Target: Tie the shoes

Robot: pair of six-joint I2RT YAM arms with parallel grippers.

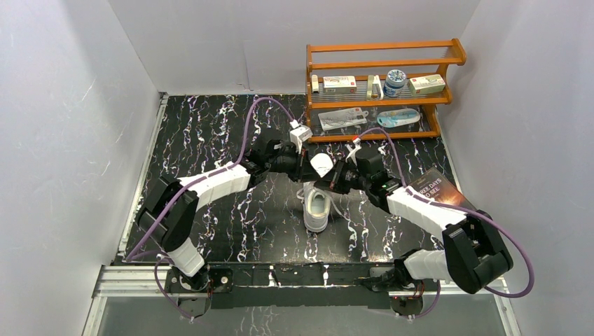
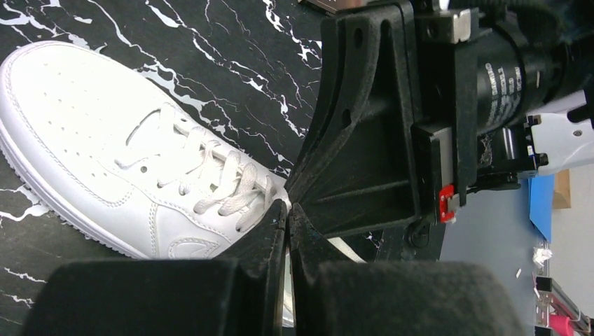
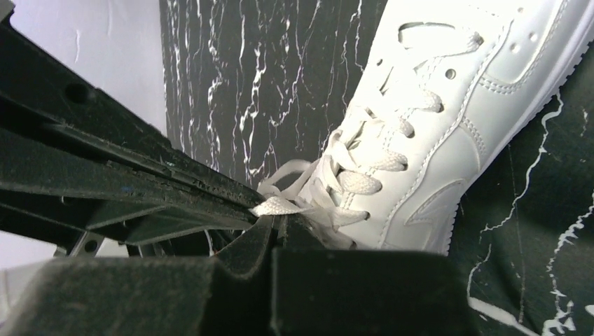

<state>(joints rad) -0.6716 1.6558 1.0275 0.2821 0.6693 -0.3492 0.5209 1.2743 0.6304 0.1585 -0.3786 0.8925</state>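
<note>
A white low-top sneaker [image 1: 316, 210] lies mid-table with its heel toward the arm bases. It also shows in the left wrist view [image 2: 105, 154] and the right wrist view [image 3: 448, 105]. Both grippers meet over its tongue end. My left gripper [image 1: 310, 176] [image 2: 288, 211] has its jaws pressed together, with a sliver of white lace showing in the slit. My right gripper [image 1: 328, 183] [image 3: 284, 218] is shut on a white lace end [image 3: 279, 205] that sticks out at its tips. The laced middle is hidden under the grippers.
A wooden shelf [image 1: 382, 91] with small boxes and a jar stands at the back right. A dark paperback book [image 1: 438, 187] lies right of the shoe, under the right arm. Grey walls close in the black marbled table [image 1: 210, 140].
</note>
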